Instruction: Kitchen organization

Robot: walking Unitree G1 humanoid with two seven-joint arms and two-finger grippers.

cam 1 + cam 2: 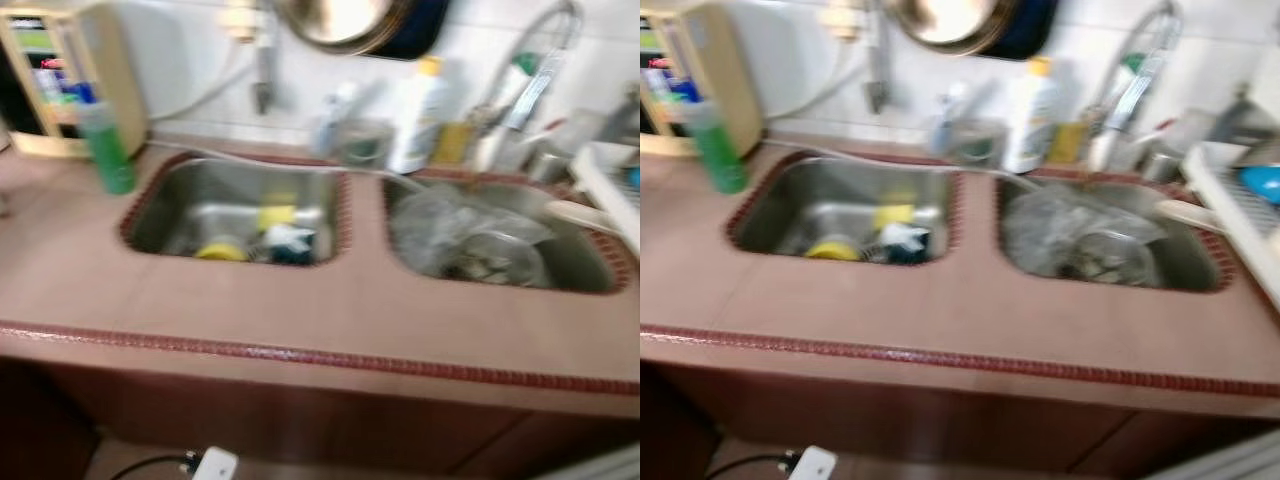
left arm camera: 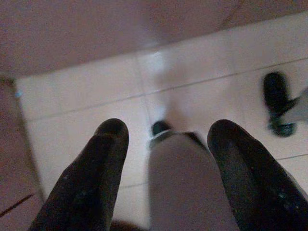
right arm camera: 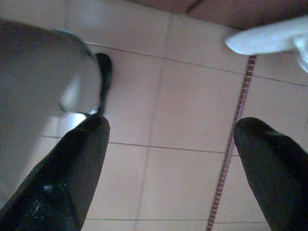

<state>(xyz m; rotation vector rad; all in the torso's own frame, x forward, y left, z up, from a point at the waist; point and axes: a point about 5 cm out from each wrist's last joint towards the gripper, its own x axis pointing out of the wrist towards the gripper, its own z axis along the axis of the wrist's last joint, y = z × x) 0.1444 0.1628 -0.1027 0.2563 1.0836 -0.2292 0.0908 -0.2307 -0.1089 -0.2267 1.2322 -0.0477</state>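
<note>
Kitchen, seen blurred from above: pinkish tiled counter (image 1: 300, 310) across the middle of the frame, edged with a dark red trim strip near the bottom, white wall tiles behind. Set into it, two steel sinks. Left sink (image 1: 235, 210) at centre left, with yellow items (image 1: 222, 251) and a dark-and-white object at its near end. Right sink (image 1: 500, 235) at centre right, with a crumpled clear bag (image 1: 450, 225) over some dishes. Faucet (image 1: 525, 80) at upper right, arched over that sink. White dish rack (image 1: 610, 190) at the right edge. Beige appliance (image 1: 70, 80) at upper left. Metal pan (image 1: 340, 25) hung on the wall at top centre. White bottle (image 1: 418, 115) with a yellow cap at the back of the counter, between the sinks. Green bottle (image 1: 108, 148) just beside the left sink's far corner. White plug (image 1: 215, 465) on the floor at the bottom.

Left gripper (image 2: 166, 139) hung low over pale floor tiles, fingers spread apart, nothing between them. Right gripper (image 3: 171, 139) likewise over the floor, fingers wide apart and empty.

Judged risks: with the picture this blurred, a reach now could misjudge position and topple the green bottle into the sink; the cable and plug underfoot could snag a step.

No label or writing readable; too blurred.
</note>
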